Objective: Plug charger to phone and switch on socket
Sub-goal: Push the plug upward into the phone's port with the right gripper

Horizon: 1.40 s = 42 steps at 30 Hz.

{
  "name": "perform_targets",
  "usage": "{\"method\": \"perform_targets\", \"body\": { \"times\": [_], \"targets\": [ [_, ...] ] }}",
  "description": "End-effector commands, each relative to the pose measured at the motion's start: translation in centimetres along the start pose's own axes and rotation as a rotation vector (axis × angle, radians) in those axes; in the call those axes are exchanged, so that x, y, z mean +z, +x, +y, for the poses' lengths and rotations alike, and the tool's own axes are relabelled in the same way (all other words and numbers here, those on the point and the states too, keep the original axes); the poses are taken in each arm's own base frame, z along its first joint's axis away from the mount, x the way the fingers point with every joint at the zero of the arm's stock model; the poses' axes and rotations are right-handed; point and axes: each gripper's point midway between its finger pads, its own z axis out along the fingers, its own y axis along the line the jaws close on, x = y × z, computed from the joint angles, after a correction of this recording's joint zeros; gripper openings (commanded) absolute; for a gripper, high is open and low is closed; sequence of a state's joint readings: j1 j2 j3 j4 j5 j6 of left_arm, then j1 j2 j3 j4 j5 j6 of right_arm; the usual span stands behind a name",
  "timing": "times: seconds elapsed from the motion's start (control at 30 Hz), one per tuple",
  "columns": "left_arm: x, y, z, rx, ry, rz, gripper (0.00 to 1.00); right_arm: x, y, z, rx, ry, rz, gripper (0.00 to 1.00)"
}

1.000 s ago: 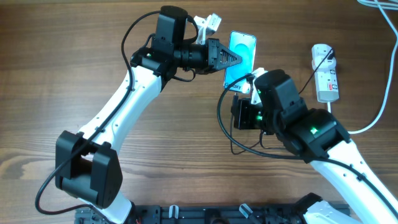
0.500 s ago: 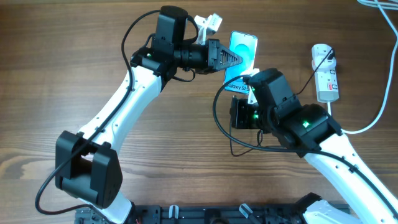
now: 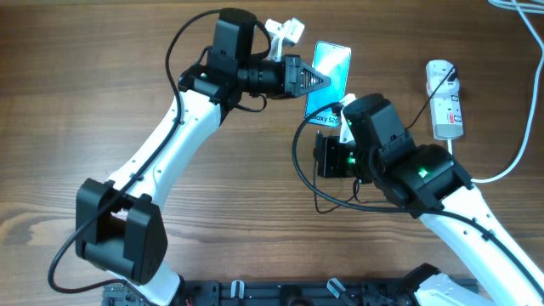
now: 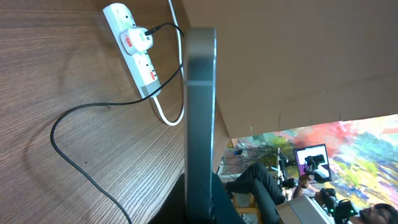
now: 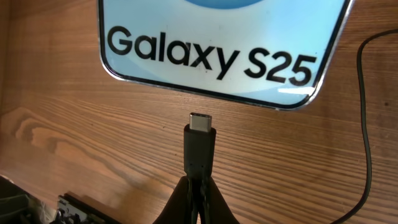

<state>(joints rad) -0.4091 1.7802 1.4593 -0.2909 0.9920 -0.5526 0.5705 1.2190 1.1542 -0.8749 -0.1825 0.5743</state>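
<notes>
Overhead and wrist views of a brown wood-grain surface. The small flat rectangular smartphone with a cyan-turquoise screen and a white band reading "Galaxy S25" is held face up in the left gripper, well above the far middle of the surface. The left gripper reaches the phone from its left side. In the left wrist view the phone appears edge-on as a thin grey bar rising from between the jaws, which are clenched on it. The right gripper sits just beside the phone's near, lettered end, its jaws clenched on the thin black charger cable's small dark connector. The connector's metal tip points at the phone's near edge and stands just short of it, not touching. To the right of the phone, well apart, lies the short white oblong power strip with red markings, with a white plug seated in it and a thick white cord leading away.
</notes>
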Motion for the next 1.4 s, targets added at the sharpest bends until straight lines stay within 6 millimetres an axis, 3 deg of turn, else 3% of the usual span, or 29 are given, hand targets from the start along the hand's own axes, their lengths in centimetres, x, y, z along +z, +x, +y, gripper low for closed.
{"method": "perform_targets", "body": {
  "times": [0.0,1.37],
  "targets": [
    [-0.9,-0.7,-1.4,0.066,0.018,-0.023,0.04,-1.1,-1.0,0.7,-0.024,-0.022,-0.042,0.05],
    [-0.9,-0.7,-1.4,0.058,0.019,-0.022,0.04,-1.2,-2.1,0.7,-0.032,-0.01,-0.094,0.04]
  ]
}}
